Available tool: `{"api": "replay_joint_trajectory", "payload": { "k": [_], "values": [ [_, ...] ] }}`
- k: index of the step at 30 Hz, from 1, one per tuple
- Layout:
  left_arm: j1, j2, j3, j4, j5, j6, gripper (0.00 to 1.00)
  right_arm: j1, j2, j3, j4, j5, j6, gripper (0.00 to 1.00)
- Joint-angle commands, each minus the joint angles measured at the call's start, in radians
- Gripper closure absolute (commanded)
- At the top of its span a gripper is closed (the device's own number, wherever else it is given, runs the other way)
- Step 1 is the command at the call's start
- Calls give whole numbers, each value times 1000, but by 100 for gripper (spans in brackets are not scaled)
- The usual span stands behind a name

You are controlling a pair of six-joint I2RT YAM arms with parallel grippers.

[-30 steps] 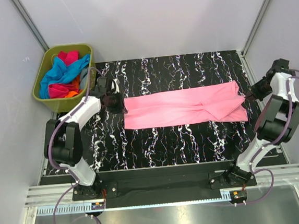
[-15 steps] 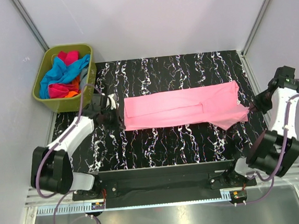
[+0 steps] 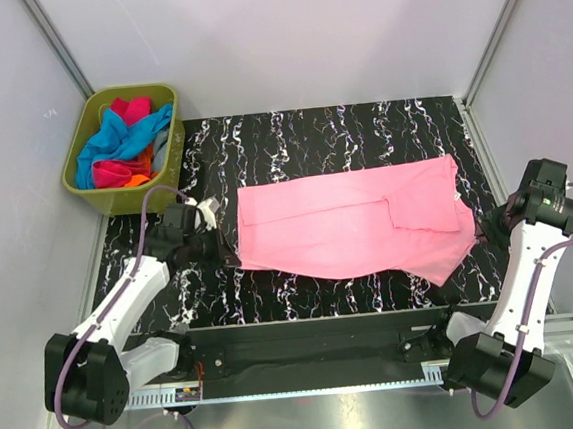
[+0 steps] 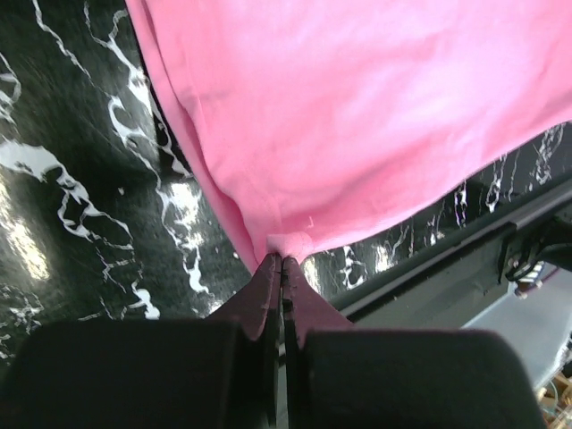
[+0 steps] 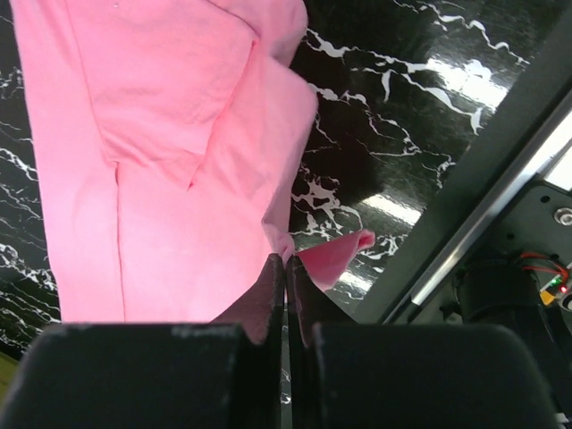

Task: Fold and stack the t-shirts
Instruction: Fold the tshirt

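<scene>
The pink shirt [image 3: 353,224] lies lengthwise across the table [image 3: 309,132], and a long fold seems to be in hand. The left gripper [image 4: 282,262] is clamped tight on its near left corner and the right gripper [image 5: 286,261] likewise on the near right corner, both corners apparently raised a little off the top. Next, I judge, both arms must carry that near edge together and level over to the far edge, keeping the cloth taut so it lands square.
</scene>
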Motion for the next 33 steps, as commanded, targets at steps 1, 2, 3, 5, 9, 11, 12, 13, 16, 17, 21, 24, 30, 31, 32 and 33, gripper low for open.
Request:
{"api": "replay_joint_trajectory", "payload": {
  "k": [1,2,3,5,9,11,12,13,16,17,21,24,30,31,32,33],
  "values": [
    [-7,-44,-5,0,34,-40,99,2,-20,1,-50,41,15,100],
    [-4,-46,-9,-11,31,-54,98,2,-26,-4,-56,37,20,100],
    [-4,-45,-14,-20,31,-77,98,2,-29,-14,-59,32,23,100],
    [-7,-43,-35,-36,31,-102,99,2,-34,-24,-68,27,15,99],
    [-4,-63,-60,-71,2,-164,98,2,-29,-36,-76,44,-2,99],
    [-1,-58,-81,-83,-33,-183,99,2,-11,-36,-63,50,-15,99],
    [7,-54,-86,-86,-44,-198,99,2,-3,-28,-53,49,-21,100],
    [13,-43,-87,-91,-70,-206,99,2,19,-21,-46,47,-28,100],
    [44,21,-69,-93,-89,-206,100,2,73,15,-10,35,-31,99],
    [50,40,-58,-91,-95,-201,100,2,89,22,12,29,-26,99],
    [71,130,8,-63,-115,-172,100,2,190,85,68,-32,-22,100],
    [74,199,67,-42,-113,-160,100,4,270,125,126,-72,-31,100],
    [77,331,186,-16,-113,-131,100,19,417,216,206,-130,-46,100],
    [77,342,208,-16,-112,-131,100,25,459,231,208,-137,-52,100],
    [77,363,219,-16,-115,-135,100,33,481,258,211,-143,-66,100],
    [77,374,236,-14,-116,-137,100,39,503,269,215,-146,-71,100]
  ]
}}
